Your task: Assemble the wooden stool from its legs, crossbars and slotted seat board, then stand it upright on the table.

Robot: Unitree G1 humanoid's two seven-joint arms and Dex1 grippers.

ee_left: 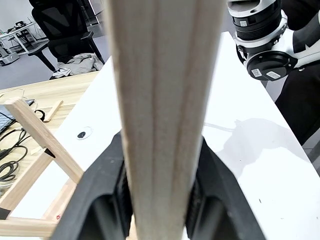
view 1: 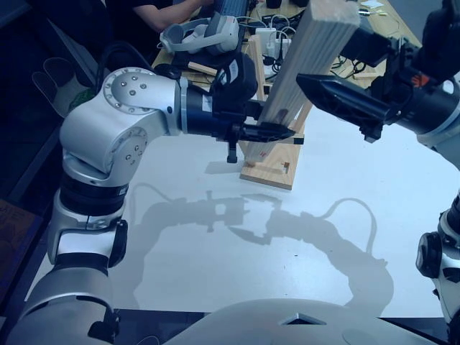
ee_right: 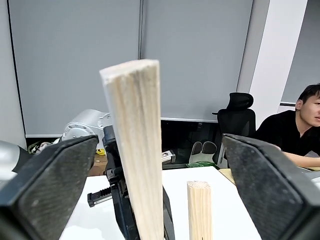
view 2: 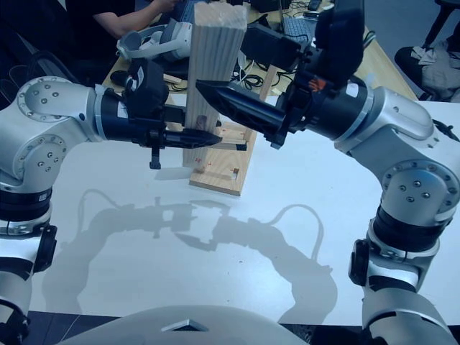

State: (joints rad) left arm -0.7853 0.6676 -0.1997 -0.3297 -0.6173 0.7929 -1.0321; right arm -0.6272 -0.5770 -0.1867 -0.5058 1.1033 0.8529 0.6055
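A thick wooden board (view 2: pixel 210 79) stands tilted above the table. My left gripper (view 1: pixel 275 131) is shut on its lower part, and the black fingers (ee_left: pixel 102 195) press on both faces. My right gripper (ee_right: pixel 160 139) is open around the board's upper end, one finger (view 2: pixel 241 108) on each side and apart from the wood. Under the board a partly assembled frame of legs and crossbars (view 1: pixel 269 171) lies on the white table (view 1: pixel 215 280). One upright leg end (ee_right: pixel 200 210) shows beyond the board.
Behind the white table stands a wooden desk (view 1: pixel 248 61) crowded with a headset (view 1: pixel 205 32), cables and devices, and a person sits at it. The near half of the white table holds only shadows.
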